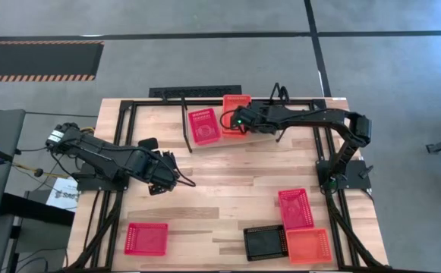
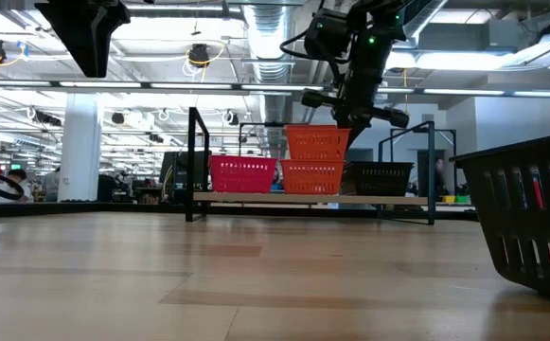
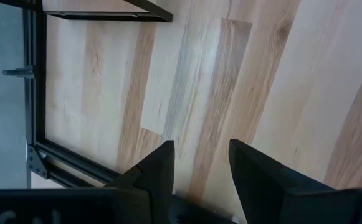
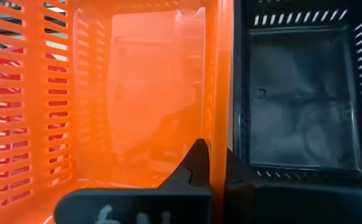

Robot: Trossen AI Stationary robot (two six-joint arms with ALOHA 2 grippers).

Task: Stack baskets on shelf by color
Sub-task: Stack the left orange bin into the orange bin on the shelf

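Note:
On the shelf at the table's far edge stand a pinkish-red basket, an orange basket and a black basket. A second orange basket hangs right over the first, with my right gripper shut on it. I cannot tell whether it touches the one below. My left gripper is open over bare wood at the table's left, holding nothing. My right gripper holds the upper orange basket by its side wall, the one next to the black basket. One finger is inside the basket and one outside. The fingers come slanting down from above and from the table's right. The basket stays nearly level, its open side up.
Loose baskets lie near the table's front: a red basket at the left, and a black basket, an orange basket and another red basket at the right. The middle of the tabletop is bare wood.

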